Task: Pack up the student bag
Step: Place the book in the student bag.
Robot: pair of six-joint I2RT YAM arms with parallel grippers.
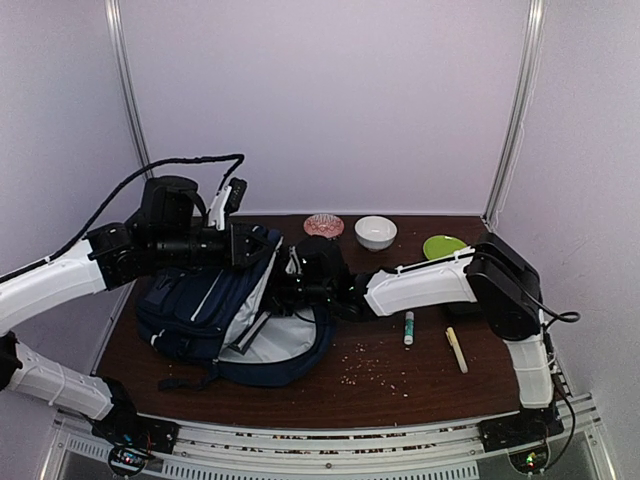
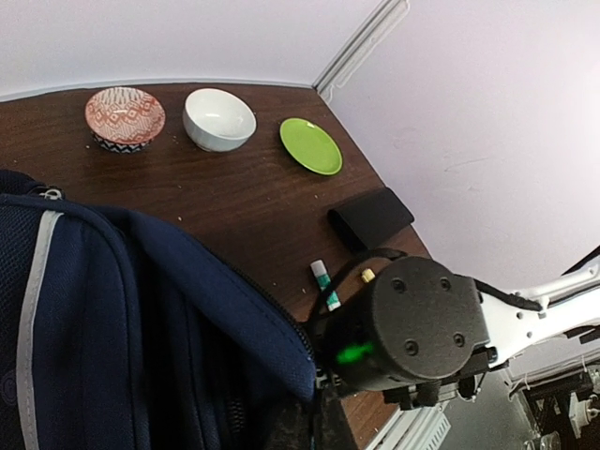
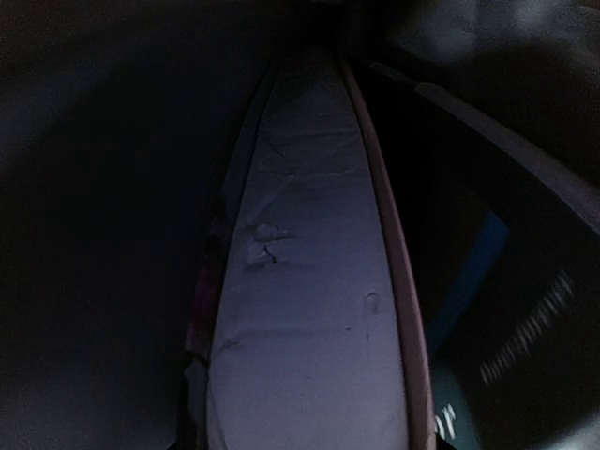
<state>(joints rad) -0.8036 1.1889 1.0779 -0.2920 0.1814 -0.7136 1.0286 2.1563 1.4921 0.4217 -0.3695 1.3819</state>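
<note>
Top external view puts the soft, floppy-looking student bag (image 1: 205,305) left of centre, best held by its rim, where the left gripper (image 1: 243,243) is clamped; the right gripper (image 1: 298,272), reaching inside, cannot be judged.

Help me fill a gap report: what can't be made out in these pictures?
Right tool: top view, fingers buried in the backpack; wrist view too dark to show a grip.
Backpack contents: right wrist view, dim; print on a teal item blurred.
Black case: top view, hidden behind the right arm.
Yellow stick: top view, too small to identify.
</note>
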